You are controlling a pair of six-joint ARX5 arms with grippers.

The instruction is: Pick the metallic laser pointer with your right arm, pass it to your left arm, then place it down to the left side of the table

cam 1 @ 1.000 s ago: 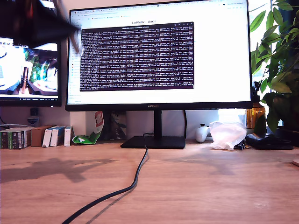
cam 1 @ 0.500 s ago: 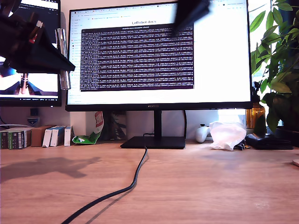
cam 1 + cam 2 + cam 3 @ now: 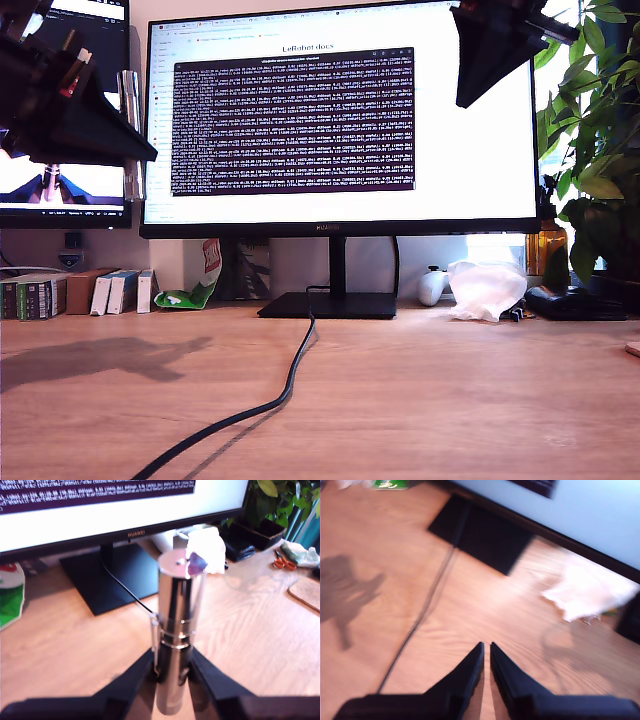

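The metallic laser pointer (image 3: pixel 130 130) is a shiny silver cylinder standing upright, high above the table (image 3: pixel 450 400) at the exterior view's left. My first gripper (image 3: pixel 138 150) is shut on its lower barrel. In the first wrist view the laser pointer (image 3: pixel 175 625) rises between the two black wedge fingers of that gripper (image 3: pixel 172 657), flat end up. My second gripper (image 3: pixel 470 95) hangs high at the exterior view's right, well apart from the pointer. In the second wrist view this gripper (image 3: pixel 486 647) has its fingertips together with nothing between them.
A large monitor (image 3: pixel 340 120) on a black stand (image 3: pixel 330 303) fills the back. A black cable (image 3: pixel 270 400) runs forward across the wood. A white crumpled bag (image 3: pixel 487 288), a plant (image 3: pixel 595 130) and small boxes (image 3: pixel 70 292) line the back edge.
My second gripper has swung from the top middle toward the exterior view's right. My first gripper, blurred a second ago, now holds the pointer steady and upright.
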